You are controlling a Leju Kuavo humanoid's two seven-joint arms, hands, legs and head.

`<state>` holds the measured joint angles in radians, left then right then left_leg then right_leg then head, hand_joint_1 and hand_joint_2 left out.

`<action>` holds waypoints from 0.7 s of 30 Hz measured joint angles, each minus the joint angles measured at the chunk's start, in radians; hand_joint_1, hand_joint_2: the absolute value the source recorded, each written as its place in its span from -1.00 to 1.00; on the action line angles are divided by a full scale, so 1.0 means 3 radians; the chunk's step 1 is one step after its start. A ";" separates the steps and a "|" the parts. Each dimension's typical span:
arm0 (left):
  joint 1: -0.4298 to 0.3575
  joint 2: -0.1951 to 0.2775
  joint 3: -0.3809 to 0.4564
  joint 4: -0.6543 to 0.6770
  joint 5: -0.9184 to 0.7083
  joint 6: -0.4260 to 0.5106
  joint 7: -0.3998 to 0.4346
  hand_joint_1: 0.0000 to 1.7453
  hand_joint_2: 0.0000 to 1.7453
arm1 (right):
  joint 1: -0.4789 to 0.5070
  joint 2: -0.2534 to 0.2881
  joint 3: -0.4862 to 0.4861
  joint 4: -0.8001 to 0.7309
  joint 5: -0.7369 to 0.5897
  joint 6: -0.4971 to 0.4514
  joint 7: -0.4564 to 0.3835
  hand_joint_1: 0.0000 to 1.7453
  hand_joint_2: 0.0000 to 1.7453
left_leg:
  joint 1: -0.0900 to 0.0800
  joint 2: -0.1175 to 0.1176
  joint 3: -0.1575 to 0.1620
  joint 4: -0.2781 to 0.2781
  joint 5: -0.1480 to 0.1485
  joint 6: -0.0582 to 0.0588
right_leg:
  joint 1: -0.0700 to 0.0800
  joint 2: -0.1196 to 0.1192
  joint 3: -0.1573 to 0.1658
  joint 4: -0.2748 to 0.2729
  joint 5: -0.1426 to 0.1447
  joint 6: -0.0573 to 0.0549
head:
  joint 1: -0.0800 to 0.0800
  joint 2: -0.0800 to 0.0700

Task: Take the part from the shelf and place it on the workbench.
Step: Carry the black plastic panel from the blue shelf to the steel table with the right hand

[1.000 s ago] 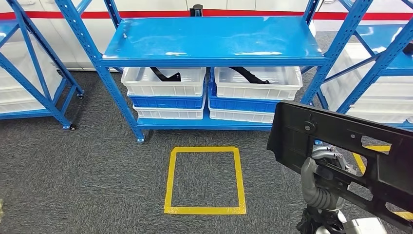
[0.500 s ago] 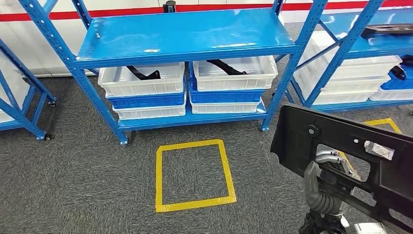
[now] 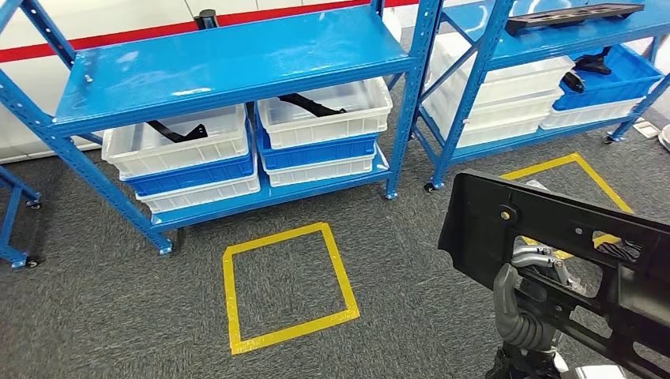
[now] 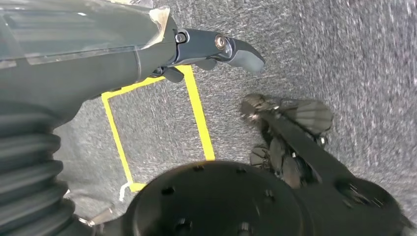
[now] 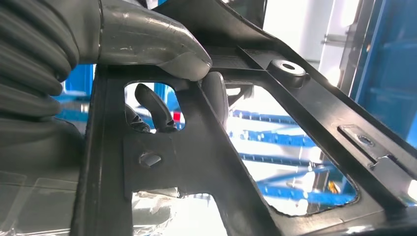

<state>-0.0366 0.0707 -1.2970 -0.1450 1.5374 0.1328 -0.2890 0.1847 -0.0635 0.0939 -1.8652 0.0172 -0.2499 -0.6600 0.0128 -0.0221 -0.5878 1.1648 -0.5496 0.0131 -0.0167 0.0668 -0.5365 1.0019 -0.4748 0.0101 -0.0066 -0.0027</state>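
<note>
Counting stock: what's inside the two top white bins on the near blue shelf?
Each white bin, left and right, holds a black part: left, right. The shelf board above hides each bin's back, and the lower bins' contents are covered.

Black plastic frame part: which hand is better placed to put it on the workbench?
Right. The right hand grips the black plastic frame part through its openings. The left hand hangs over the grey carpet, holding nothing.

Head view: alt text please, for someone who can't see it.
The robot's right hand holds a large black plastic part above grey carpet. Ahead stand blue shelves with white bins, and a yellow tape square marks the floor.
</note>
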 joint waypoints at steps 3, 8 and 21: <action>0.0014 0.0001 -0.0002 0.0001 -0.0006 -0.0001 -0.0009 -1.00 1.00 | 0.0002 0.0015 -0.0010 -0.0007 0.0008 0.0000 0.0000 1.00 1.00 | -0.0006 -0.0204 0.0220 -0.0474 0.0168 0.0056 | 0.0010 0.0113 -0.0031 0.0010 0.0023 0.0039 | 0.0000 0.0000; 0.0009 -0.0013 -0.0004 -0.0002 -0.0022 -0.0011 -0.0020 -1.00 1.00 | 0.0032 0.0023 -0.0024 -0.0039 0.0018 -0.0001 -0.0001 1.00 1.00 | -0.0009 -0.0022 0.0221 -0.0600 0.0210 0.0101 | 0.0011 0.0042 -0.0220 0.0177 -0.0025 0.0115 | 0.0006 0.0000; -0.0023 -0.0043 -0.0016 0.0006 -0.0023 0.0133 0.0034 -1.00 1.00 | 0.0042 0.0051 -0.0038 -0.0054 0.0064 0.0036 0.0000 1.00 1.00 | -0.0036 0.0468 0.0187 -0.0568 0.0225 0.0004 | -0.0025 -0.0353 0.0002 -0.0012 -0.0027 0.0119 | 0.0024 0.0000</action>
<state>-0.0435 0.0579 -1.3018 -0.1431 1.5307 0.1725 -0.2787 0.1974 -0.0481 0.0824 -1.8814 0.0364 -0.2391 -0.6600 0.0018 0.1184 -0.5316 0.9943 -0.4820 0.0143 -0.0243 -0.0391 -0.5359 0.9983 -0.4827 0.0457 0.0008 -0.0027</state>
